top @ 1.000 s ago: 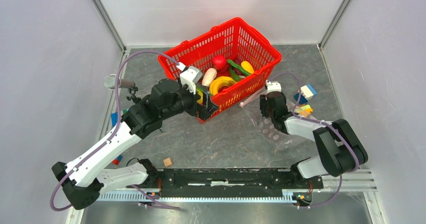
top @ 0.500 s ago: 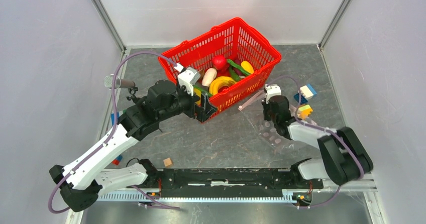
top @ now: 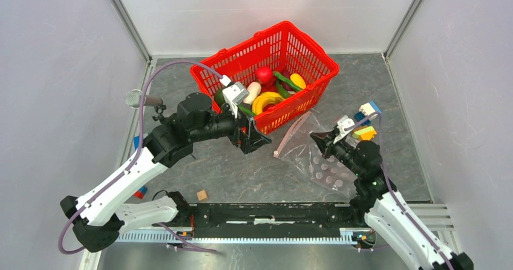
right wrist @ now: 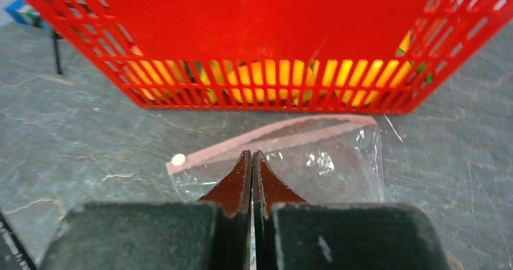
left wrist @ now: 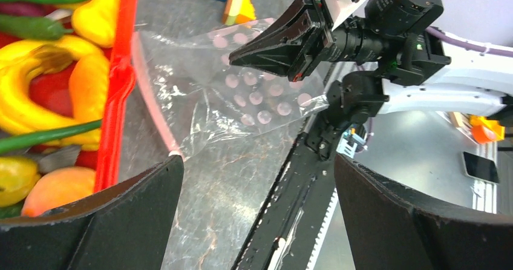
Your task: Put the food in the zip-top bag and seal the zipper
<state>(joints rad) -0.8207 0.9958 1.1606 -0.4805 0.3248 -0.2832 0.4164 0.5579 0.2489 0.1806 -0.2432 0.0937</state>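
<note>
The food (top: 266, 100), glossy toy fruit and vegetables, lies in the red basket (top: 302, 40) and shows in the left wrist view as yellow and green pieces (left wrist: 24, 94). The zip-top bag (top: 323, 167) lies in front of the basket, clear with pale dots (left wrist: 242, 100). Its zipper (top: 291, 134) is a pink strip (right wrist: 272, 137) with a white slider at one end. My right gripper (top: 316, 138) is shut above the bag's film just behind the zipper (right wrist: 251, 155). At the basket's near left corner my left gripper (top: 253, 140) stands open and empty (left wrist: 257, 161).
Coloured bricks (top: 366, 121) lie right of the bag. A wooden cube (top: 202, 195) and a red brick (top: 141, 192) sit near the black base rail (top: 272, 212). A grey-headed stand (top: 136, 97) is at the left wall.
The right gripper closed, then rose above the bag. The left gripper slid slightly right along the basket front, still open.
</note>
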